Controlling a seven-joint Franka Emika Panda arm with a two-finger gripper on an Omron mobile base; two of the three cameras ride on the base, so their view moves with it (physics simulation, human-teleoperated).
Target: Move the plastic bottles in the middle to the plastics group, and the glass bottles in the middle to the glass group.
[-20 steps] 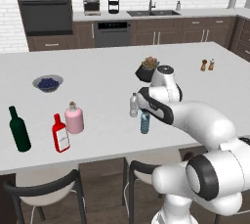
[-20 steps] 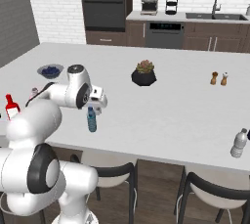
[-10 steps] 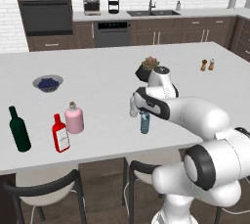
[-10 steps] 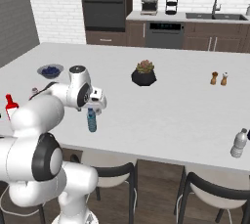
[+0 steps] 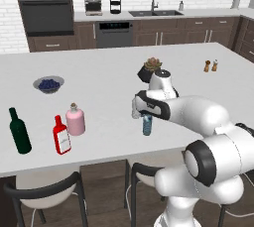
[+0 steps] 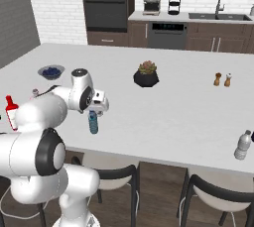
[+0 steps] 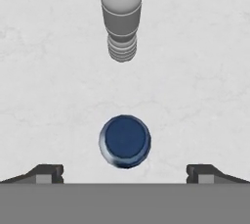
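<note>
A small blue-tinted plastic bottle (image 5: pixel 147 124) (image 6: pixel 93 122) stands near the counter's front edge; from above its blue cap (image 7: pixel 125 141) sits between my fingertips. My gripper (image 5: pixel 143 112) (image 6: pixel 97 110) (image 7: pixel 125 174) hangs open just over it, touching nothing. A clear plastic bottle (image 5: pixel 134 111) (image 7: pixel 121 10) stands right beside it, partly covered by the hand. To the left are the flat red glass bottle (image 5: pixel 61 136) (image 6: pixel 11 110), the squat pink bottle (image 5: pixel 75 120) and the dark green wine bottle (image 5: pixel 19 132).
A bowl of blueberries (image 5: pixel 48 84) (image 6: pixel 51 72) and a potted plant (image 5: pixel 151 67) (image 6: pixel 146 75) sit further back. Two shakers (image 5: pixel 211 65) (image 6: pixel 223 79) stand at the far right. Another clear bottle (image 6: pixel 242 145) stands by the counter's right front corner. Stools line the front edge.
The hand has edged slightly left and down over the two small bottles, covering more of the clear one. The jaws stay open; no bottle has moved.
</note>
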